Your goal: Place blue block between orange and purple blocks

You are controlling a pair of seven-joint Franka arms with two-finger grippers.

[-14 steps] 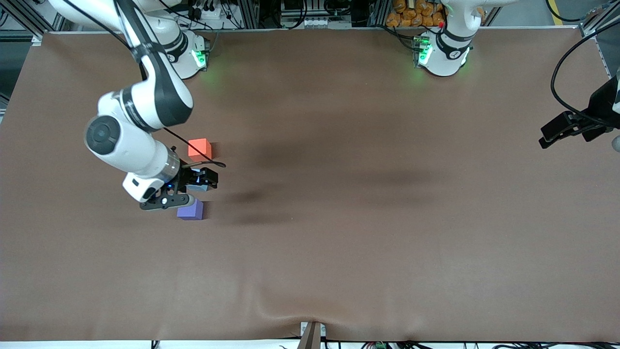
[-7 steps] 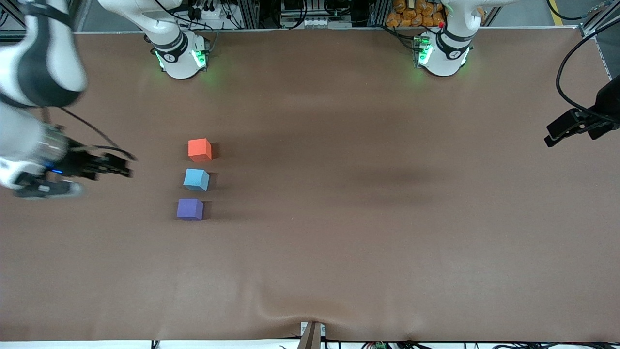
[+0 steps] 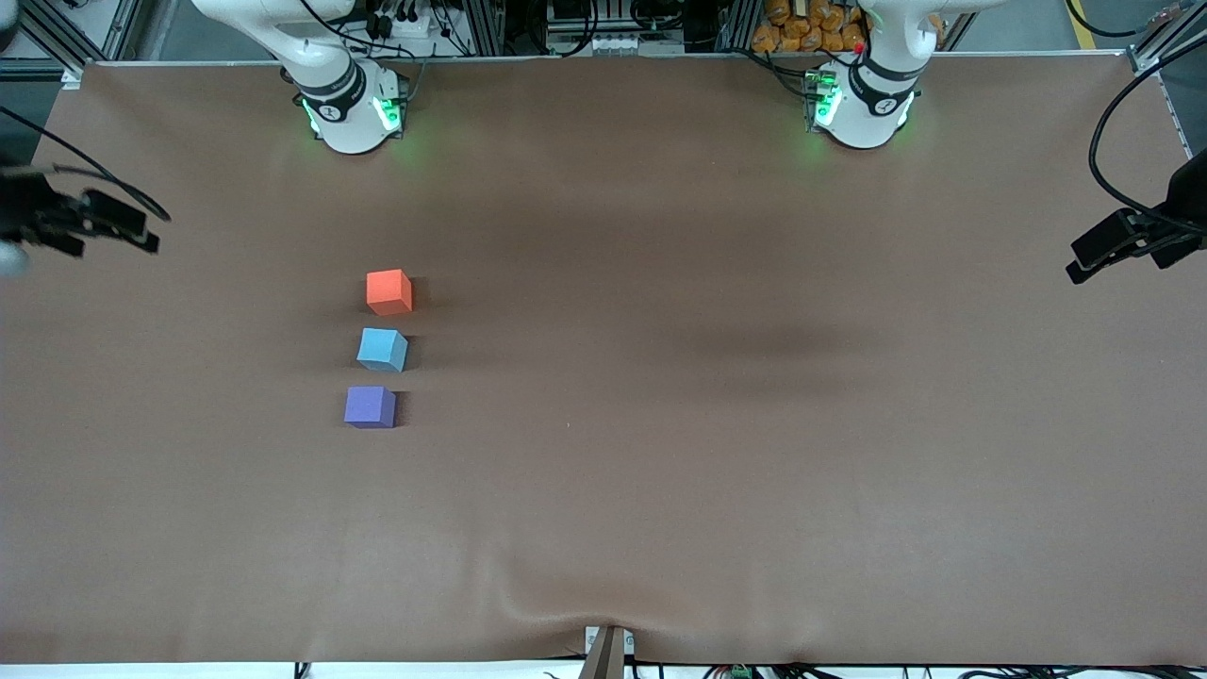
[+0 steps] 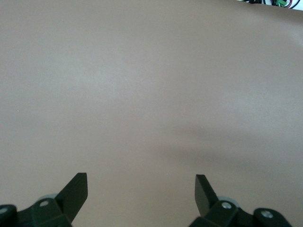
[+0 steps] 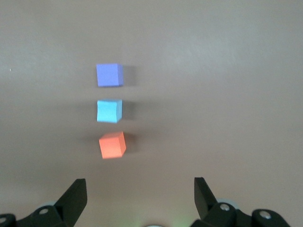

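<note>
The blue block point(image 3: 382, 349) sits on the table in a line between the orange block point(image 3: 388, 291) and the purple block point(image 3: 370, 406), with small gaps on both sides. The same row shows in the right wrist view: purple point(image 5: 109, 74), blue point(image 5: 109, 110), orange point(image 5: 112, 144). My right gripper point(image 3: 123, 233) is open and empty, raised at the right arm's end of the table, well away from the blocks. My left gripper point(image 3: 1099, 247) is open and empty at the left arm's end, over bare mat; its fingers point(image 4: 75, 189) frame only brown mat.
The brown mat point(image 3: 660, 471) covers the whole table. The two arm bases point(image 3: 349, 104) point(image 3: 858, 104) stand along the edge farthest from the front camera. A small bracket point(image 3: 608, 651) sits at the table's edge nearest that camera.
My right gripper let go of the blue block between the other two cubes, rose and swung away to the right arm's end of the table. The left gripper only drifted slightly.
</note>
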